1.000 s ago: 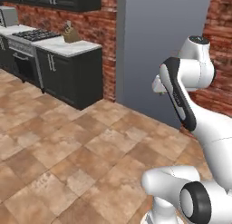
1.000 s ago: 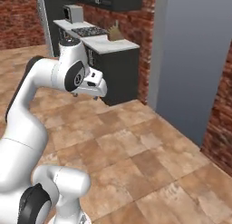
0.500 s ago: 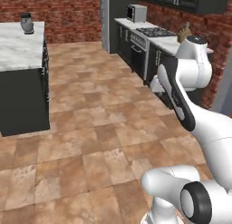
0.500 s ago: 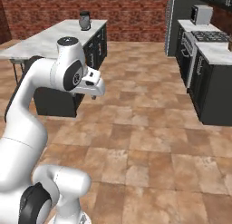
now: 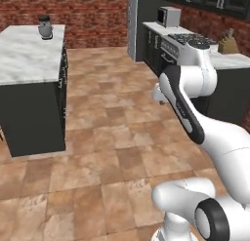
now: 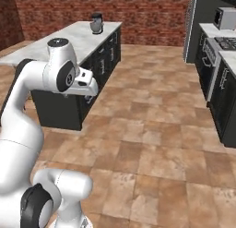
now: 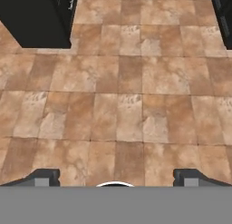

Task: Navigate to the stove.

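Pincer (image 7: 115, 177) with fingertips (image 7: 43, 177) spread wide apart, holding nothing, aimed down at bare brown tiled floor (image 7: 127, 105). Same pincer (image 6: 90, 97) seen from the right base camera below the white hand, hanging above the floor in front of the island desk (image 6: 73, 35).

Stove (image 5: 188, 45) at the right of the left base view, against the far right wall, partly hidden behind the white arm: black burner grates on a steel top, dark oven front below. Stove (image 6: 216, 61) again at the right edge of the right base view, well apart from the arm, with open floor between. Silver microwave (image 5: 168, 16) on the desk just beyond the stove; same microwave (image 6: 226, 18) near the top right corner of the right base view. Knife block (image 5: 226, 41) on the white desk on the near side of the stove. Tall grey refrigerator (image 5: 132, 20) past the microwave, near the brick back wall (image 5: 83, 15).

Island desk with white marble top and dark cabinet sides at the left of the left base view, carrying a grey kettle (image 5: 44, 26) near its far end; kettle (image 6: 96, 23) likewise on the far end in the right base view.
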